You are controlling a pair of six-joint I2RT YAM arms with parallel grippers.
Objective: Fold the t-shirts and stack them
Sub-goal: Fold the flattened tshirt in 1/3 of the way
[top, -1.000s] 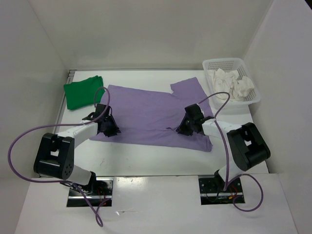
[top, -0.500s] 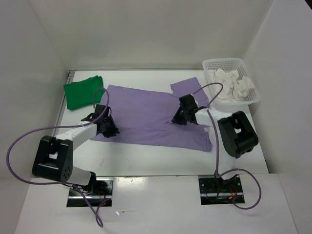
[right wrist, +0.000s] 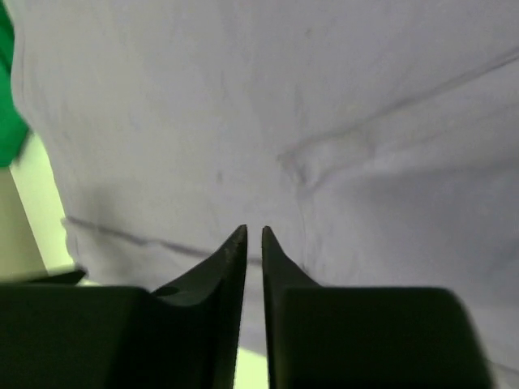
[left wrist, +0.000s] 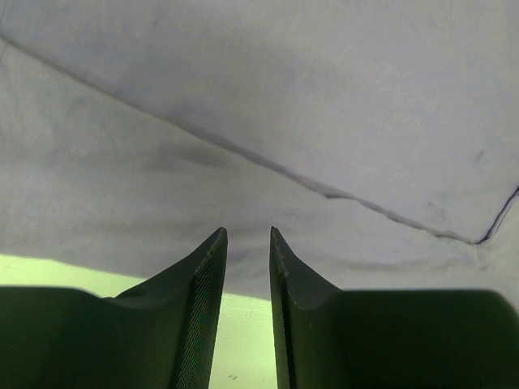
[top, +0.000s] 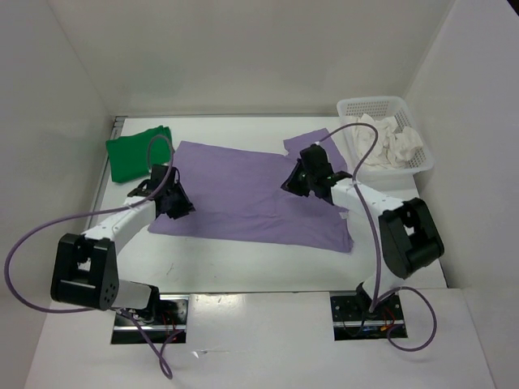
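Note:
A purple t-shirt (top: pixel 243 190) lies spread flat across the middle of the table. A folded green t-shirt (top: pixel 134 152) lies at the back left. My left gripper (top: pixel 177 203) hovers over the purple shirt's left near edge. Its jaws stand almost shut with a narrow gap and nothing in it (left wrist: pixel 247 231); the shirt's hem and seam (left wrist: pixel 324 190) lie just ahead. My right gripper (top: pixel 296 180) hovers over the shirt's right part near the sleeve. It is shut and empty (right wrist: pixel 253 228) above the purple cloth (right wrist: pixel 243 97).
A white basket (top: pixel 369 103) with crumpled white shirts (top: pixel 389 142) stands at the back right. White walls close in the table on three sides. A sliver of the green shirt (right wrist: pixel 6 97) shows at the left edge of the right wrist view.
Both grippers have moved away from the shirt's near edge toward the back, the right one further and a little left. The purple shirt lies as before.

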